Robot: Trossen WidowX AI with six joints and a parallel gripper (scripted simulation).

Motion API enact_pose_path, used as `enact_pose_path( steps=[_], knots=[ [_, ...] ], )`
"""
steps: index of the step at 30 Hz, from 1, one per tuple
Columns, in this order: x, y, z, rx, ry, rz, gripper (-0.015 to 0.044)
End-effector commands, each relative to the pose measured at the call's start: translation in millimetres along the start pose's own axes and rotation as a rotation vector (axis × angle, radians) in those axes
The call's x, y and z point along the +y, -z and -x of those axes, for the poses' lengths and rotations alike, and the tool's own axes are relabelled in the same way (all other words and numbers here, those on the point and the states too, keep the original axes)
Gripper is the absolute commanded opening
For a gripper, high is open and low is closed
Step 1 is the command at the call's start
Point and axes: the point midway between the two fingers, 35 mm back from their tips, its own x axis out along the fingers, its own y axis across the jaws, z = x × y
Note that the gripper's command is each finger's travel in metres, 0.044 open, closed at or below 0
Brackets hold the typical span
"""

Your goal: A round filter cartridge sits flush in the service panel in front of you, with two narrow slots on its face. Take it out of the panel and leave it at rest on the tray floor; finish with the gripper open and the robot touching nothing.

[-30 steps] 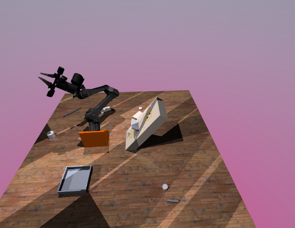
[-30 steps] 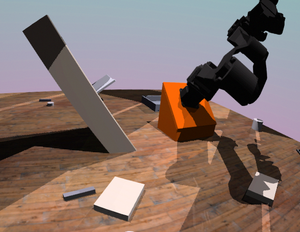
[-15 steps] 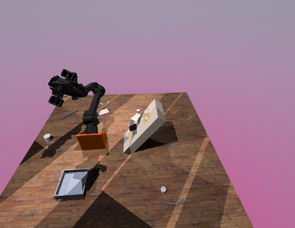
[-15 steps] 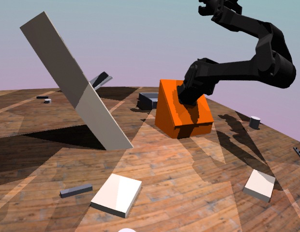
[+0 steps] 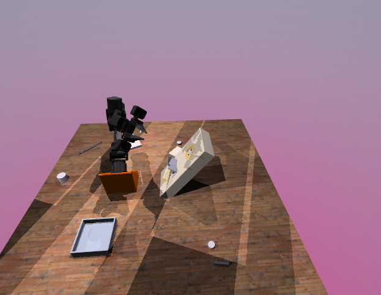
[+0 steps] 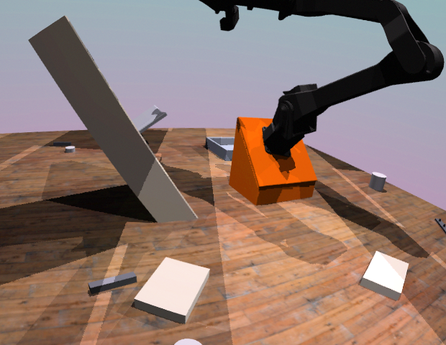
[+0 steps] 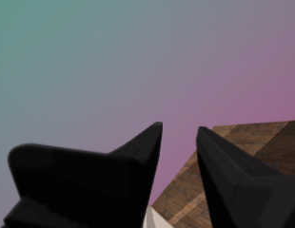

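The cream service panel (image 5: 204,141) (image 6: 104,122) leans back on the table. The round cartridge (image 5: 189,152) sits in its upper face inside a yellow ring, with dark slot marks, small in the top view. A second yellow ring (image 5: 167,175) lies lower, beside a grey flap (image 5: 172,163) (image 6: 150,118) that sticks out. The tray (image 5: 113,235) (image 6: 217,149) lies at front left and holds nothing. My gripper (image 5: 145,136) (image 7: 179,130) is raised behind the orange base, left of the panel and apart from it. Its fingers stand a little apart with nothing between them.
The orange base block (image 5: 119,183) (image 6: 245,167) stands between tray and panel. Pale blocks (image 6: 171,290) (image 6: 385,274) lie behind. A white cylinder (image 5: 62,177) (image 6: 378,181) stands at the left in the top view; a small disc (image 5: 211,244) and dark bar (image 5: 222,263) lie at front right.
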Motion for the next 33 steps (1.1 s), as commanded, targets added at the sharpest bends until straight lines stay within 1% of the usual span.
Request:
enact_pose_path(
  steps=[1, 5, 9, 11, 23, 33],
  knots=[
    [9, 67, -23, 0.313, -0.001, -0.001, 0.0107],
    [14, 132, -30, 0.596, 0.013, -0.02, 0.0107],
    [17, 193, -24, 0.87, 0.041, -0.049, 0.0107],
    [17, 211, -19, 0.953, 0.053, -0.061, 0.0107],
    [17, 214, -19, 0.964, 0.055, -0.062, 0.0107],
    [17, 225, -29, 0.964, 0.058, -0.058, 0.0107]
  ],
)
